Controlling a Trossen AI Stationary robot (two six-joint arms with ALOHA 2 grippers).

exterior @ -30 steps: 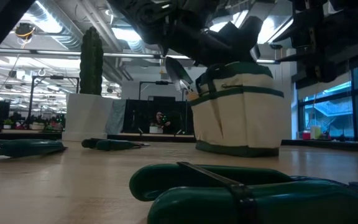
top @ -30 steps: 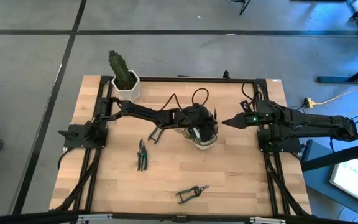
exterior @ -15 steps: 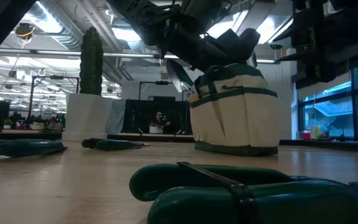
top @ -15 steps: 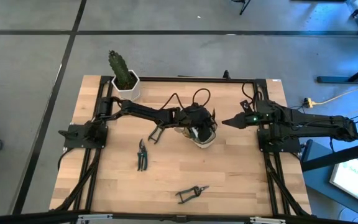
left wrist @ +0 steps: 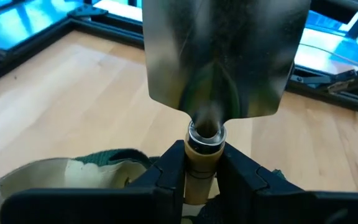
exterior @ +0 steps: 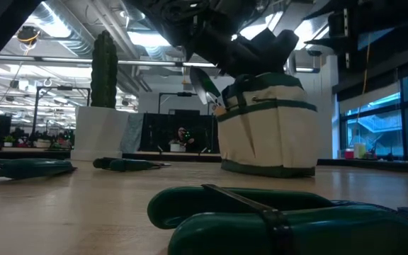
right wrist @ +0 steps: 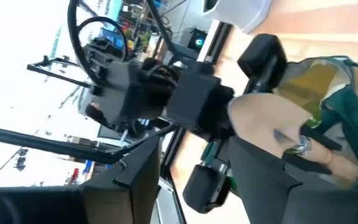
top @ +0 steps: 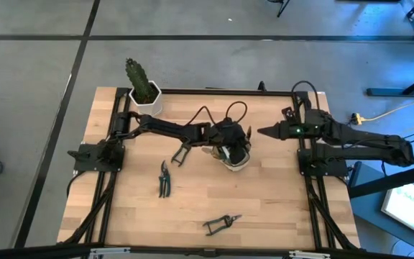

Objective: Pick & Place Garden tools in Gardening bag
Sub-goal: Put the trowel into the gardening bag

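L end effector (left wrist: 201,177) clamped on trowel (left wrist: 219,59) handle over gardening bag (exterior: 268,127).

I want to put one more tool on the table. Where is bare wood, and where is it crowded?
Bare wood lies between the gardening bag and the right arm's base, and in the nearer half on the right arm's side. It is crowded at the bag, where the left gripper holds the trowel. Two pruning shears lie in the nearer half.

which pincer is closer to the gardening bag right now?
Left. The left pincer is right over the gardening bag, shut on the trowel. The right pincer hangs apart from it, off to the bag's right-arm side, holding nothing.
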